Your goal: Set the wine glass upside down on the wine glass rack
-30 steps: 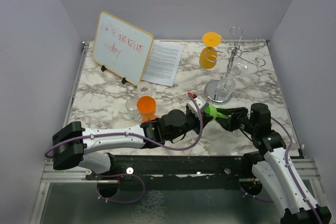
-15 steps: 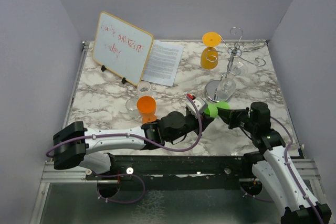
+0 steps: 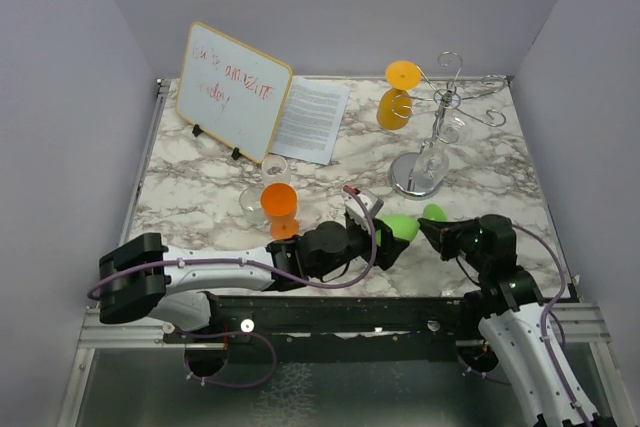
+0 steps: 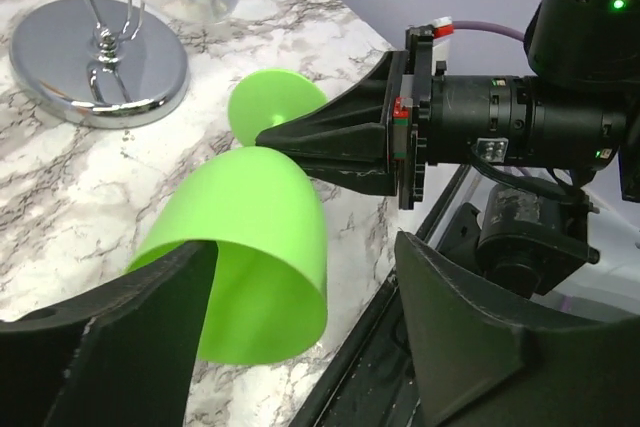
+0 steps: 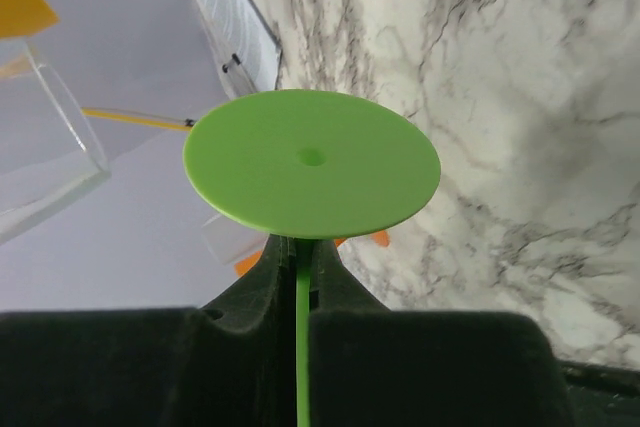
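Note:
The green wine glass (image 3: 400, 226) lies sideways just above the table near its front edge. My right gripper (image 3: 428, 229) is shut on its thin stem (image 5: 303, 327), right behind the round foot (image 5: 312, 162). My left gripper (image 4: 305, 257) is open, its fingers (image 4: 150, 327) standing on either side of the bowl (image 4: 255, 247) without squeezing it. The chrome wine glass rack (image 3: 437, 117) stands at the back right on its disc base (image 4: 100, 62), beyond the glass.
An orange glass (image 3: 398, 107) hangs upside down at the rack's left arm, and a clear one (image 3: 432, 155) hangs by its pole. Another orange glass (image 3: 279, 205) and a clear glass (image 3: 268, 182) sit mid-table. A whiteboard (image 3: 232, 90) and paper sheet (image 3: 312, 119) are at the back left.
My left gripper has opened around the green bowl and hardly moved. My right gripper has shut on the stem and now carries the glass, slightly nearer the front edge.

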Controlling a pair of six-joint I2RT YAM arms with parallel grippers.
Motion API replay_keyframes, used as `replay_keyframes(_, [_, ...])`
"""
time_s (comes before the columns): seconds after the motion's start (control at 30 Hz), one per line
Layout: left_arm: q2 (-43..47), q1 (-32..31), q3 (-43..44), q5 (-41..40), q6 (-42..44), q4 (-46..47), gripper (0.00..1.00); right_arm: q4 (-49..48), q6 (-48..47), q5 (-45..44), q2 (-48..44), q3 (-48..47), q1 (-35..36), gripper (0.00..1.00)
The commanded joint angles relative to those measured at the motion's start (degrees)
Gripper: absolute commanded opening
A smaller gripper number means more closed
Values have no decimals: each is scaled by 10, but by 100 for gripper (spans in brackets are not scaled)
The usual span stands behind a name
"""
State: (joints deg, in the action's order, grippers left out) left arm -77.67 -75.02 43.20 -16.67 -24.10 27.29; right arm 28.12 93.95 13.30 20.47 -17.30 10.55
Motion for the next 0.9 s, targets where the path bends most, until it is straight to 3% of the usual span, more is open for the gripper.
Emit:
replay_keyframes(0.0, [44, -1, -16, -56, -36, 15, 76, 21, -108, -74, -38, 21, 4, 0])
replay_keyframes(0.23, [105, 1, -15, -135, -43, -5, 93, -13, -270, -157, -64, 20, 4, 1])
replay_keyframes(0.33, [104, 5, 12, -114, -47, -26, 99, -35, -315, -172, -105, 29, 4, 0])
replay_keyframes(0.6, [88, 39, 116, -38, -75, -125, 99, -58, -426, -206, -169, 9, 4, 1])
replay_keyframes(0.87, [83, 157, 150, 105, -192, -181, 99, -146, -542, -153, -196, -17, 4, 1])
